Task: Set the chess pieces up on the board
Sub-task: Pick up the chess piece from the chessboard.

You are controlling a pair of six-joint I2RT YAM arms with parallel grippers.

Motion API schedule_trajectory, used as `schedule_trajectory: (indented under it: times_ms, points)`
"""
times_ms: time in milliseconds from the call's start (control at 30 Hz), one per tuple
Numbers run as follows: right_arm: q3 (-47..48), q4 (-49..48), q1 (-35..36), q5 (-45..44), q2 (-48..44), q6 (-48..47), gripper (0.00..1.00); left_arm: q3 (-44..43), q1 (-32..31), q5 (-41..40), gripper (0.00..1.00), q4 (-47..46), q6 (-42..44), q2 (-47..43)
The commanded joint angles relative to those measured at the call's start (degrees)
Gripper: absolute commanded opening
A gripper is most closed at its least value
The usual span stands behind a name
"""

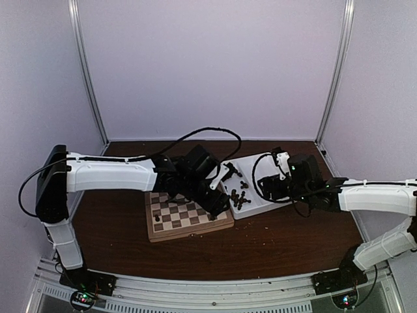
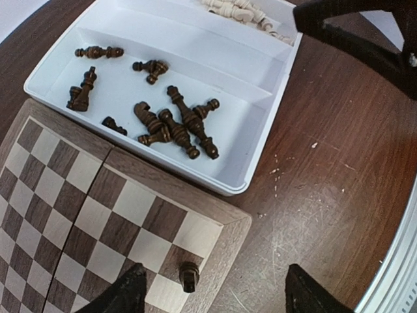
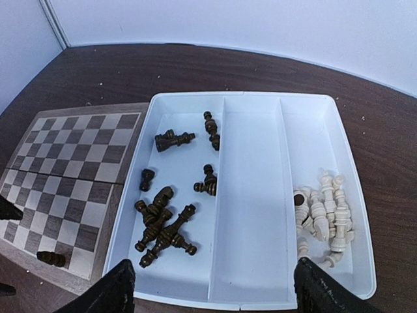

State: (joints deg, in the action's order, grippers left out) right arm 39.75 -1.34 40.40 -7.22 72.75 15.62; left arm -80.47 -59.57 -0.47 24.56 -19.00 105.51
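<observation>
Dark wood surface (image 1: 293, 244) under pale walls (image 1: 208, 65); board (image 1: 172, 222) at nine o'clock of tray (image 3: 247, 195). Left claw (image 2: 215, 290) and right claw (image 3: 215, 283) gape empty.

The board (image 2: 78, 215) was matt wood, the chess pieces (image 2: 179, 127) polished dark wood, the tray (image 2: 195, 39) smooth white plastic, the table (image 2: 326, 182) scratched.

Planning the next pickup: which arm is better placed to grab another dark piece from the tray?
Likely right: the right pincer, open, hangs over the tray beside the dark pieces; the left pincer sits above the board corner.
</observation>
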Motion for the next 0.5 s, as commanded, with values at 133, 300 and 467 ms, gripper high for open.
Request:
schedule_trajectory:
  times_ms: [133,300,467]
  points:
    - [-2.7,-9.1,-0.6,-8.4,2.6,1.3,0.83,-5.0,0.3,-1.1,0.64,5.1,-2.0,4.7]
    - [-4.5,-12.2,-0.7,-8.5,3.9,2.3,0.82,-6.6,0.4,-1.4,0.61,6.6,-2.9,6.3]
    - [-4.1,-12.0,-0.6,-7.8,4.3,2.4,0.82,-7.3,0.3,-1.7,0.58,8.3,-3.4,7.9]
